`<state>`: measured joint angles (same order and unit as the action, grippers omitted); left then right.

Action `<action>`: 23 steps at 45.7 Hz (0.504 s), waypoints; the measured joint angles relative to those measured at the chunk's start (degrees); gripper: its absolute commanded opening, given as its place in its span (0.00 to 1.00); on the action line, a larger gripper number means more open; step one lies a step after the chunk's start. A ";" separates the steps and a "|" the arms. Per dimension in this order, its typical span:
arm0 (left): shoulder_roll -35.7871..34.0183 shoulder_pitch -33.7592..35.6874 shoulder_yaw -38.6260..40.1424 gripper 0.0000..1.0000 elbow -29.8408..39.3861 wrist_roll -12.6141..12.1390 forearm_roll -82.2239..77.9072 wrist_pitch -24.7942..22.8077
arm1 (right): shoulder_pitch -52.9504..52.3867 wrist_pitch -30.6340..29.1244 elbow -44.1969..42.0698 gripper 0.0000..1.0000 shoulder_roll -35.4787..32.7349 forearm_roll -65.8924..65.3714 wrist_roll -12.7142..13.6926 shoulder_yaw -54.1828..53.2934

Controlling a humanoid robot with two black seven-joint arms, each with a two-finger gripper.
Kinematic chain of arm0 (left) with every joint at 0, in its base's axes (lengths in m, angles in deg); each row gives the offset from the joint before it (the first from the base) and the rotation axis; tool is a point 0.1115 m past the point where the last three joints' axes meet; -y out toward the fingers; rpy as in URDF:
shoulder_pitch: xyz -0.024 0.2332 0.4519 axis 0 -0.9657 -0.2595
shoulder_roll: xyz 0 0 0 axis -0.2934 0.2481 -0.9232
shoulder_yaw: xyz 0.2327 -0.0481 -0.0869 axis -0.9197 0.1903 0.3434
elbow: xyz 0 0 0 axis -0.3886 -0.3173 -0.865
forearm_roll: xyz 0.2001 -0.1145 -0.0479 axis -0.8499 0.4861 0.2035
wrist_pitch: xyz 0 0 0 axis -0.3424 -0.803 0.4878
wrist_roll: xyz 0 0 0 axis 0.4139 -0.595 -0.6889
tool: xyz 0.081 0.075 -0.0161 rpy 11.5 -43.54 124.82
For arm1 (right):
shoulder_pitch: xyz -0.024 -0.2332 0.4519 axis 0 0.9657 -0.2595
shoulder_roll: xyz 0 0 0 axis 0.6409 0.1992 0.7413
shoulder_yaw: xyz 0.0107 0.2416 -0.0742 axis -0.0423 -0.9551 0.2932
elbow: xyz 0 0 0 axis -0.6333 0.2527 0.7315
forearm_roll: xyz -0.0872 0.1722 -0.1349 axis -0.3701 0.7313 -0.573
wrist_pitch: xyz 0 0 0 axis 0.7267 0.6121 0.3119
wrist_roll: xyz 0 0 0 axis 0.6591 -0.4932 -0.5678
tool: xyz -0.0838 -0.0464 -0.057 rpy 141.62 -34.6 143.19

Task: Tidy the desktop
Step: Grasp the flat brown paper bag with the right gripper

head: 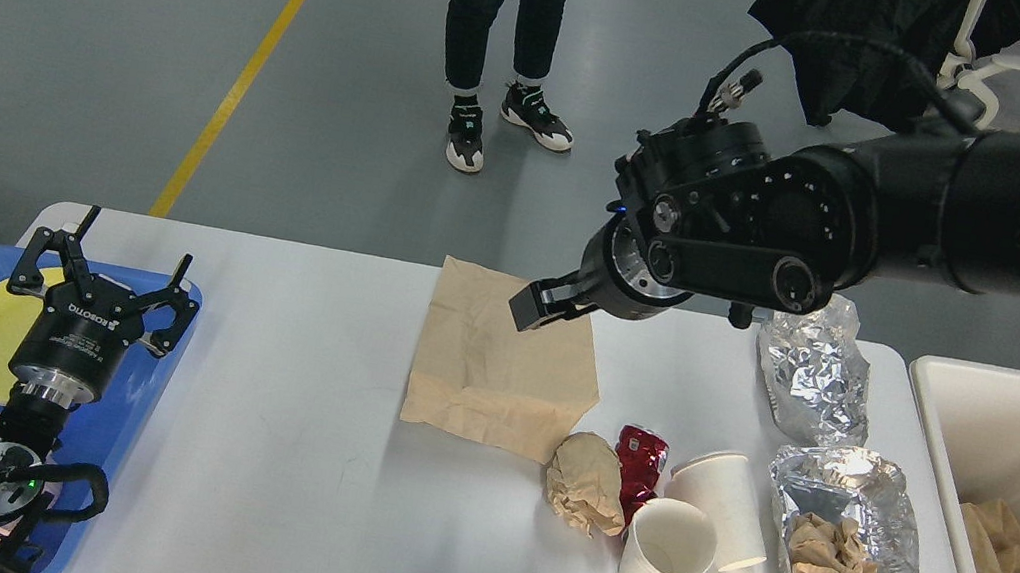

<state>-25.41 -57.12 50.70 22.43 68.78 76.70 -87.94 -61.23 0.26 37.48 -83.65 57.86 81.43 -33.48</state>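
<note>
On the wide white matte table (pixel 292 456), two white paper cups (pixel 668 548), two crumpled foil pieces (pixel 811 372), one flat brown paper bag (pixel 498 366) and one crushed red can (pixel 638 467) are seen. The left gripper (pixel 108 272) is held over the tray with jaws spread; the right gripper (pixel 542 307) has its jaws spread too.
</note>
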 measured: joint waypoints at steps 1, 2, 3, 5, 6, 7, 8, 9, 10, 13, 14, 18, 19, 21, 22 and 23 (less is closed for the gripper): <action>0.00 0.00 0.00 0.96 0.00 0.00 0.00 0.00 | 0.96 1.07 -0.35 1.00 0.38 -2.20 -0.12 -0.80; 0.00 0.00 0.00 0.96 0.00 0.00 0.00 0.00 | 1.92 1.92 -0.70 1.00 0.79 -4.38 -0.22 -1.51; 0.00 0.00 0.00 0.96 0.00 0.00 0.00 0.00 | 3.09 2.68 -1.09 1.00 1.31 -7.05 -0.32 -2.25; 0.00 0.00 0.00 0.96 0.00 0.00 0.00 0.00 | 5.01 3.61 -1.81 1.00 2.35 -11.29 -0.49 -3.02; 0.00 0.00 0.00 0.96 0.00 0.00 0.00 0.00 | 6.29 4.07 -2.43 1.00 3.19 -13.83 -0.58 -3.32; 0.00 0.00 0.00 0.96 0.00 0.00 0.00 0.00 | 7.40 4.35 -3.06 1.00 3.91 -15.71 -0.62 -3.45; 0.00 0.00 0.00 0.96 0.00 0.00 0.00 0.00 | 8.59 4.59 -3.77 1.00 4.61 -17.55 -0.69 -3.56; 0.00 0.00 0.00 0.96 0.00 0.00 0.00 0.00 | 9.86 4.80 -4.63 1.00 5.31 -19.34 -0.71 -3.62; 0.00 0.01 0.00 0.96 0.01 0.00 0.00 0.00 | 11.46 4.98 -5.80 1.00 6.09 -21.49 -0.75 -3.67; 0.02 0.06 0.00 0.96 0.01 0.00 0.00 0.00 | 16.07 5.53 -9.91 1.00 7.55 -26.98 -0.78 -3.78; 0.03 0.07 0.00 0.96 0.02 -0.01 0.00 0.00 | 17.44 5.76 -11.30 1.00 7.81 -28.61 -0.78 -3.82; 0.07 0.08 0.00 0.96 0.04 -0.03 0.00 0.00 | 22.62 7.68 -16.36 0.99 8.37 -35.25 -0.77 -3.97; 0.08 0.08 0.00 0.96 0.04 -0.03 0.00 0.00 | 23.37 8.24 -16.93 0.99 8.40 -36.33 -0.79 -4.01; 0.08 0.10 0.00 0.96 0.05 -0.03 0.00 0.00 | 24.80 9.44 -17.85 0.99 8.39 -38.51 -0.78 -4.06; 0.08 0.10 0.00 0.96 0.05 -0.03 0.00 0.00 | 25.37 9.84 -18.09 0.99 8.39 -39.37 -0.79 -4.06; 0.08 0.10 0.00 0.96 0.05 -0.03 0.00 0.00 | 25.93 10.14 -18.22 0.99 8.39 -40.22 -0.79 -4.06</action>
<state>-25.33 -57.01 50.70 22.48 68.75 76.70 -87.94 -35.30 10.40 19.26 -75.25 17.65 80.65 -37.55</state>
